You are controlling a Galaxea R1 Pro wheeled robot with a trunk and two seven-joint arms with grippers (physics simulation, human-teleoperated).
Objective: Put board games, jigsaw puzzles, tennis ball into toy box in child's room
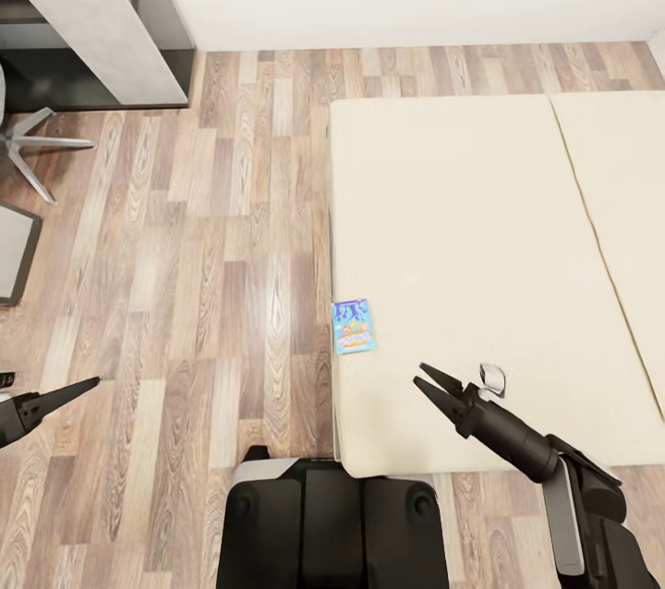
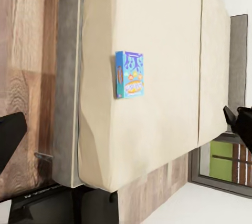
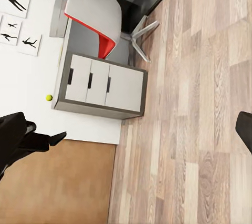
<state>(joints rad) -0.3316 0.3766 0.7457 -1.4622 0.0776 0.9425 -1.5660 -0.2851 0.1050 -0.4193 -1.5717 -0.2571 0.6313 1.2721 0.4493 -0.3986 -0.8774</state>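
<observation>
A blue game [image 1: 353,326] lies flat on the bed [image 1: 480,229] at its left edge, near the front corner; the right end effector [image 1: 436,388] hovers over the mattress beside it, fingers parted, holding nothing. The left end effector [image 1: 55,397] hangs over the floor [image 1: 212,229], its opening unclear; the ball [image 3: 49,97] sits on the table [image 3: 63,50].

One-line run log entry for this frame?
phase: at bed | board game near mattress edge, untouched | right end effector open above bed, empty | left end effector over floor, state unclear
</observation>
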